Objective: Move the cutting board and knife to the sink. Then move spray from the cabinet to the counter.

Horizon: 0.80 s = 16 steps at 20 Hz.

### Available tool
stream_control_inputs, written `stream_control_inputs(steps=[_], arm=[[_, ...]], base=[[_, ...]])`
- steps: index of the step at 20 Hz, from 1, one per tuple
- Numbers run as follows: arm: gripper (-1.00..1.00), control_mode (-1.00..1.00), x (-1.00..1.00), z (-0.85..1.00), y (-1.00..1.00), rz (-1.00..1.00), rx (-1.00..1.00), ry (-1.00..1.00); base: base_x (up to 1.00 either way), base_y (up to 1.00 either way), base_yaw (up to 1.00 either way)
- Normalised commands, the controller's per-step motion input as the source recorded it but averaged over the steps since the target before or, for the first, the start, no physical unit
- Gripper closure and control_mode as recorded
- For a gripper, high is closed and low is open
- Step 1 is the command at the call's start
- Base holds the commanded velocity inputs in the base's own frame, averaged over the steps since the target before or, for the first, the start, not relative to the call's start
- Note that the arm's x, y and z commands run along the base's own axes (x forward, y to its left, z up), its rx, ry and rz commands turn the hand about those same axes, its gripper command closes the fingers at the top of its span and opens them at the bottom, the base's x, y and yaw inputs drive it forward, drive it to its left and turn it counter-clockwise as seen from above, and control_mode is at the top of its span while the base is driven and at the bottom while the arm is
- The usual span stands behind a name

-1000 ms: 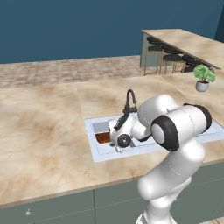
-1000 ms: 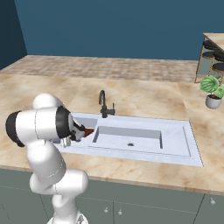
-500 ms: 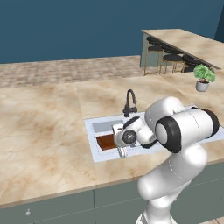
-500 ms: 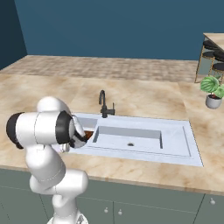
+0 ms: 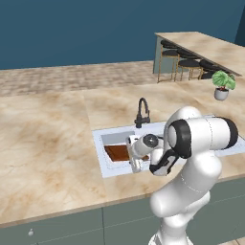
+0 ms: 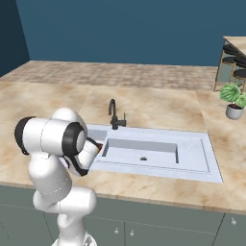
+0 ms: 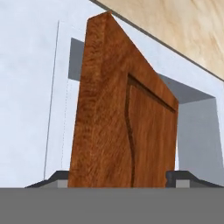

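Board is lying in the sink's left end, between the hand's fingers; whether they are gripping, I cannot tell. Pulling away could drag it along.

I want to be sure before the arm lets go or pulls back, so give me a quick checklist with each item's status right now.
1. Cutting board is over the sink basin: ok.
2. Board lying flat on the basin floor: cannot tell.
3. Gripper has the board between its fingertips: ok.
4. Grip released: cannot tell.
5. Faucet stands apart from the arm: ok.
6. Counter near the sink's left side free of obstacles: ok.
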Motion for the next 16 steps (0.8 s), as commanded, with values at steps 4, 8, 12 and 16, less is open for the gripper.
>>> stream_control_inputs(steps=[4, 8, 12, 16], arm=[[-1.00, -1.00, 0.00, 0.08, 0.14, 0.00, 0.00, 0.41], [-1.00, -1.00, 0.00, 0.06, 0.20, 0.00, -0.01, 0.41], [-1.00, -1.00, 0.00, 0.16, 0.28, 0.00, -0.07, 0.44], [-1.00, -1.00, 0.00, 0.24, 0.24, 0.00, -0.15, 0.42]], base=[[0.00, 0.00, 0.00], [0.00, 0.00, 0.00], [0.00, 0.00, 0.00], [0.00, 0.00, 0.00]])
